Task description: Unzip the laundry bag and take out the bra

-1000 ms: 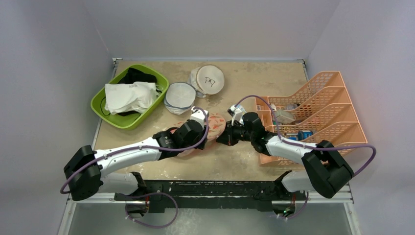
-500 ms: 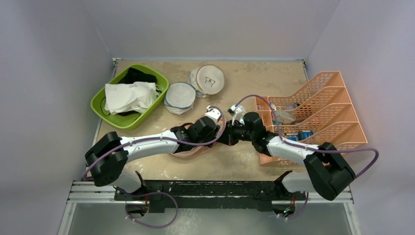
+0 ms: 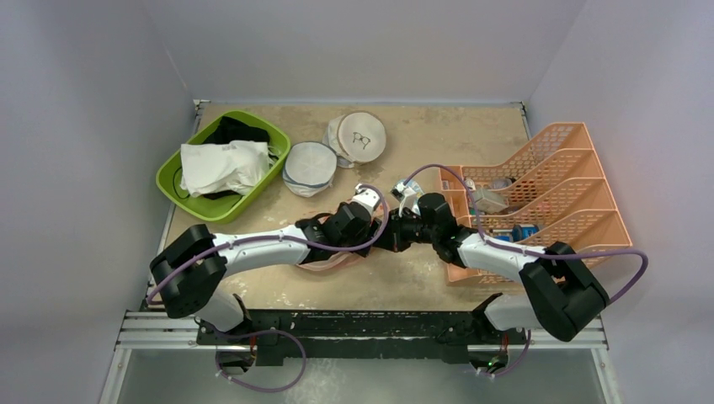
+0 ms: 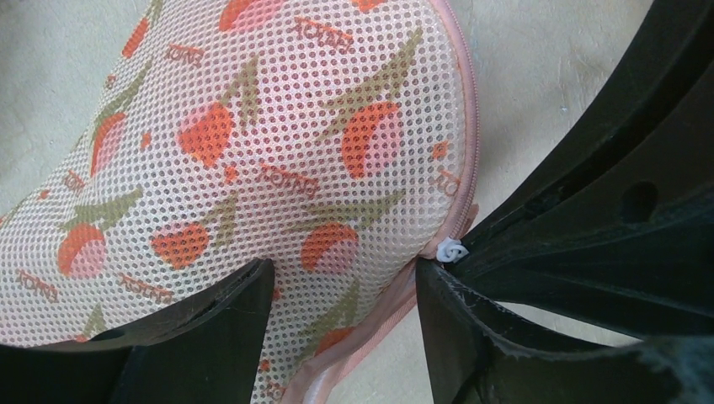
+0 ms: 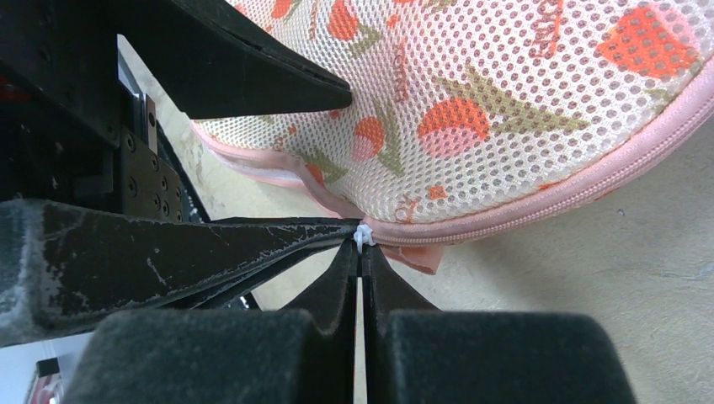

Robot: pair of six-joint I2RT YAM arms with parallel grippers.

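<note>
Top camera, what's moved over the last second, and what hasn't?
The left arm swung right, carrying the left gripper across the laundry bag towards the right gripper; its fingers flank the bag's end. The right arm barely moved, its gripper shut on the zip pull. Green tub and orange rack stayed put.

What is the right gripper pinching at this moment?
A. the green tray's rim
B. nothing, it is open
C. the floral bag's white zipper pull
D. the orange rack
C: the right wrist view shows the right gripper shut on the white zipper pull at the laundry bag's pink seam.
</note>
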